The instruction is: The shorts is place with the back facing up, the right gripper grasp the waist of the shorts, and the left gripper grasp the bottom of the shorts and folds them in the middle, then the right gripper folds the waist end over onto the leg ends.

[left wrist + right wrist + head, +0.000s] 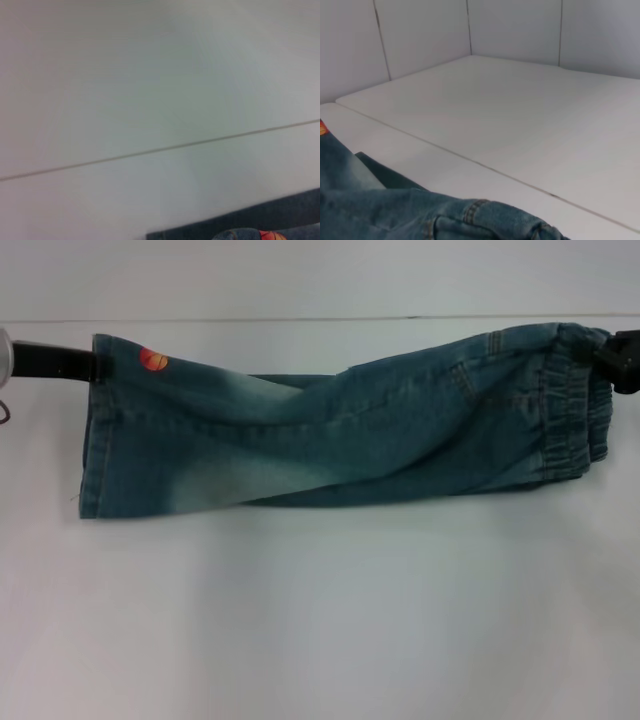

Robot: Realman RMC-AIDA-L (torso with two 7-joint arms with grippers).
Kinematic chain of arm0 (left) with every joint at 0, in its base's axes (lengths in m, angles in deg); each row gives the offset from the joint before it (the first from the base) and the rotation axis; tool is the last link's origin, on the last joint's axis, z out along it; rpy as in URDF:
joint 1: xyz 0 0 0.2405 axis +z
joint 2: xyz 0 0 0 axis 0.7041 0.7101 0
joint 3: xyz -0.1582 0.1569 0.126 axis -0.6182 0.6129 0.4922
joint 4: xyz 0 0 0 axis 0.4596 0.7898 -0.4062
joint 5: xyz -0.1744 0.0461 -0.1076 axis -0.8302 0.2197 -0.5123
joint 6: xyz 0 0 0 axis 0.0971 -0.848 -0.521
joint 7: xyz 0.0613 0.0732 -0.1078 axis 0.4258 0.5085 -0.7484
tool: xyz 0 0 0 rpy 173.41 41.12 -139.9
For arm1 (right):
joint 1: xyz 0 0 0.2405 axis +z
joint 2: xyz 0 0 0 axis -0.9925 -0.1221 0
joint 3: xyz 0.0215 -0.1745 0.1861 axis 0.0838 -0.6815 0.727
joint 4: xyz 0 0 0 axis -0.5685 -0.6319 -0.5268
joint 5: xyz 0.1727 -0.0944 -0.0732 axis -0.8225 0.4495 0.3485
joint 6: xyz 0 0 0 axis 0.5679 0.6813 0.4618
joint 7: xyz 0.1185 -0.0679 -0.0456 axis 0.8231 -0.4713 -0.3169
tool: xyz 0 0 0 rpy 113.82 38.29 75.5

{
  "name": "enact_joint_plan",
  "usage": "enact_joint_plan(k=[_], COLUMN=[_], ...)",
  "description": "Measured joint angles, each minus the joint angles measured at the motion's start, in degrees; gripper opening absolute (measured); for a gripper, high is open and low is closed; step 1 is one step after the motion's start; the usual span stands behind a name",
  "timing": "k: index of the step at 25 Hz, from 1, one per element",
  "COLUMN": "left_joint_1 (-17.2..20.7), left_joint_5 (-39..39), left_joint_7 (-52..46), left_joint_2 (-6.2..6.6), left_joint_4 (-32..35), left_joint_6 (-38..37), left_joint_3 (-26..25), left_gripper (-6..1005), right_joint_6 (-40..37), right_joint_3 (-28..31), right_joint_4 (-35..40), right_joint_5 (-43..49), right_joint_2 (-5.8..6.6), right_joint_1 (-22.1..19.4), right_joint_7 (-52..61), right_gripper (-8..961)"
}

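Stretching the shorts (330,435) above the surface (320,620): left gripper (92,365) at leg hem, right gripper (600,355) at waistband; both closed on the cloth. Orange patch (272,235) visible in left wrist view.

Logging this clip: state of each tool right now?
Left tool: at the hem corner of the shorts; closed on the cloth.
Right tool: at the waist; closed on the cloth.
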Motion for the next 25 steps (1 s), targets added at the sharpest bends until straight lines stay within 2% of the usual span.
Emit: enact_joint_plan(k=[1,2,7,12,19,22,25], left_joint_1=[-0.5,-1.3,-2.4,-2.9,-3.0,-3.1,-3.2], left_joint_5=[0.2,0.3,0.3,0.3,0.4,1.2,1.6], left_joint_7=[0.0,0.0,0.1,0.3,0.0,-0.1,-0.2], left_joint_2=[0.29,1.11,2.18,2.67,3.04,3.04,2.97], left_joint_4=[-0.9,-2.6,-4.5,-5.0,-5.8,-5.9,-5.9], left_joint_6=[0.6,1.7,2.8,3.3,4.0,3.9,3.1], left_joint_3=[0.2,0.4,0.4,0.6,1.2,1.3,1.3], left_gripper=[20,20,21,35,60,123,185], right_joint_6=[0.4,0.9,2.5,2.4,4.1,5.5,6.6], right_joint_3=[0.0,0.0,-0.7,-2.6,-7.3,-8.7,-10.1], right_joint_4=[0.0,-0.1,-0.4,-1.5,-1.5,-1.2,-0.9], right_joint_5=[0.0,0.0,0.1,0.2,0.2,0.3,0.3], right_joint_2=[-0.01,-0.03,-0.04,0.32,-0.11,-0.24,-0.26], right_joint_1=[0.1,0.3,1.0,1.3,2.1,2.2,2.3], right_joint_7=[0.1,0.3,0.5,1.0,2.6,3.9,5.6], right_gripper=[145,146,151,157,164,167,307])
